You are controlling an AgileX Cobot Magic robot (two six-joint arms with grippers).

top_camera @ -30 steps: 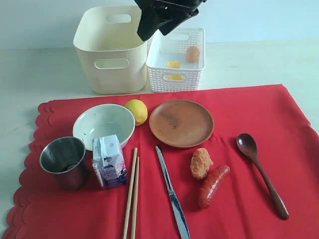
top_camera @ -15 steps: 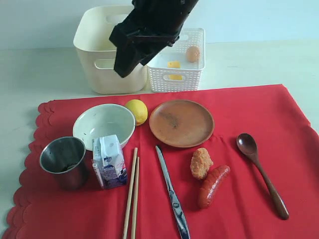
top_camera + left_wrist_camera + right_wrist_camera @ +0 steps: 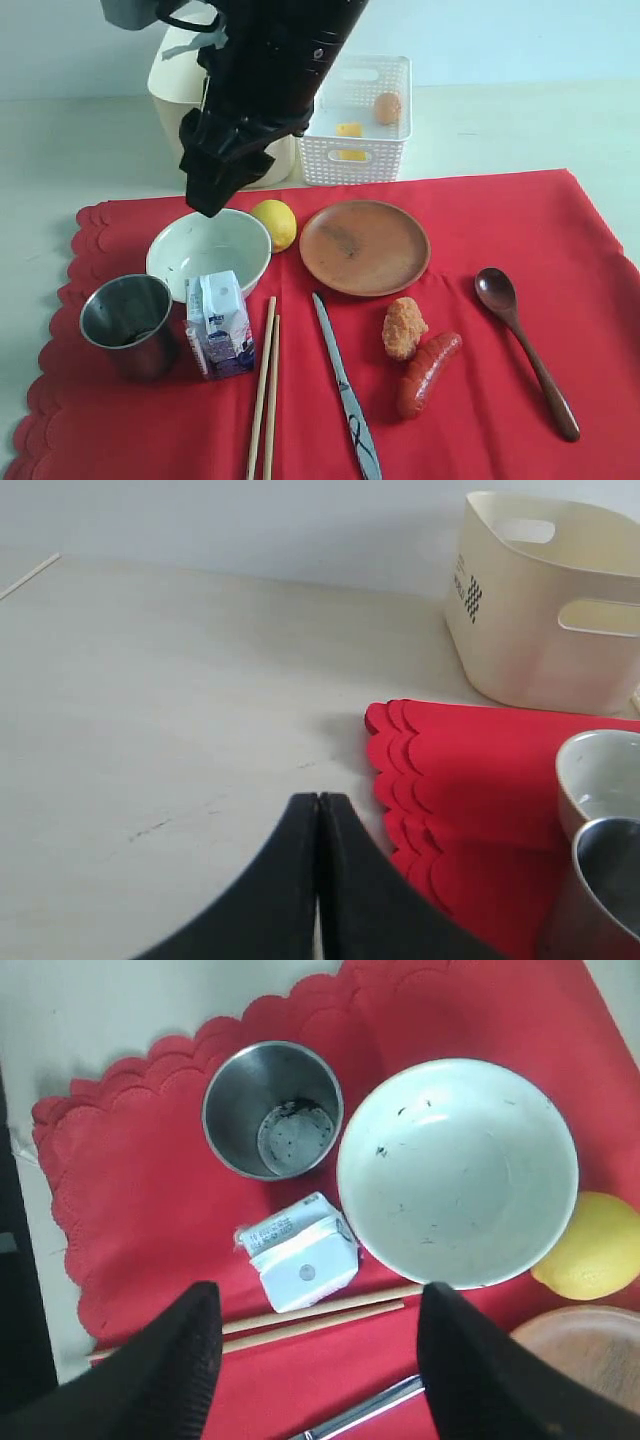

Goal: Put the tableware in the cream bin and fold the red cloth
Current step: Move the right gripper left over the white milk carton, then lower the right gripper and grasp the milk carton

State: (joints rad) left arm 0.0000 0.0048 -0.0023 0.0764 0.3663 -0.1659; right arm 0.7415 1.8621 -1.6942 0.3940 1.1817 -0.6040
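While right pincer (image 3: 318, 1300) hovers wide over white bowl (image 3: 458, 1170), left pincer (image 3: 318, 810) closed; egg (image 3: 387, 107), cheese (image 3: 348, 130) in basket (image 3: 350, 165).

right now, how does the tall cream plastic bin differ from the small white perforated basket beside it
The cream bin has smooth solid walls; the white basket is perforated all over. The bin is taller and wider than the basket. The basket holds an egg; the bin's inside is mostly hidden. Both have handle cut-outs.

left: my black left gripper (image 3: 318, 825), jaws squeezed tight together, sitting low | right: my black right gripper (image 3: 320, 1298), jaws spread wide, pointing down, arm leaning way across
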